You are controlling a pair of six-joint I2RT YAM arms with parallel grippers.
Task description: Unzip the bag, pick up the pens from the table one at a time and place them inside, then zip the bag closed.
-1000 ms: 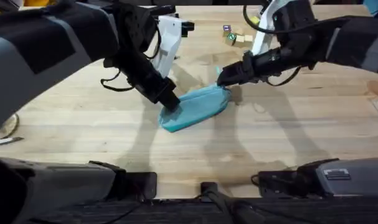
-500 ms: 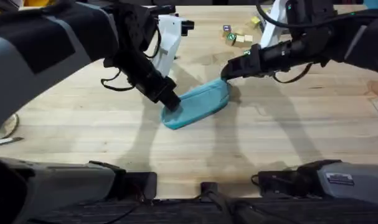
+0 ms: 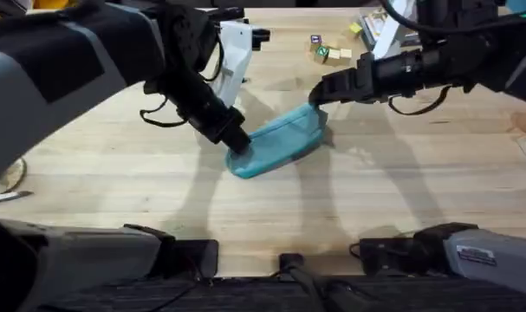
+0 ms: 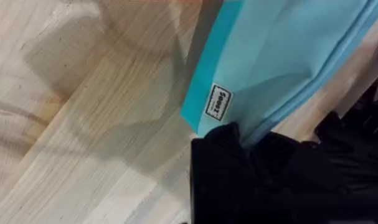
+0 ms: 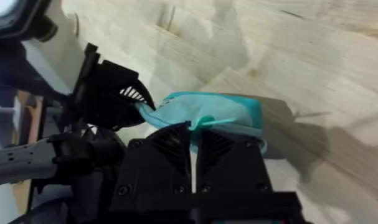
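Note:
The teal bag [image 3: 282, 141] lies slanted mid-table [image 3: 159, 186]. My left gripper [image 3: 238, 145] is shut on its near left end; in the left wrist view a black finger [image 4: 238, 168] clamps the corner beside the bag's [image 4: 282, 56] small label. My right gripper [image 3: 318, 94] is shut at the far right end, which is raised off the wood. In the right wrist view that gripper [image 5: 193, 127] pinches a teal pull tab on the bag [image 5: 223, 112], with the left gripper [image 5: 114, 93] at the other end. The pens are out of view.
Small coloured blocks [image 3: 326, 52] lie at the back of the table, with a white upright part [image 3: 232, 56] to their left. A thin metal object [image 3: 4, 198] sits at the left edge. Bare wood stretches in front of the bag.
My right gripper has risen, lifting and stretching the bag's right end. The left gripper has stayed clamped in place.

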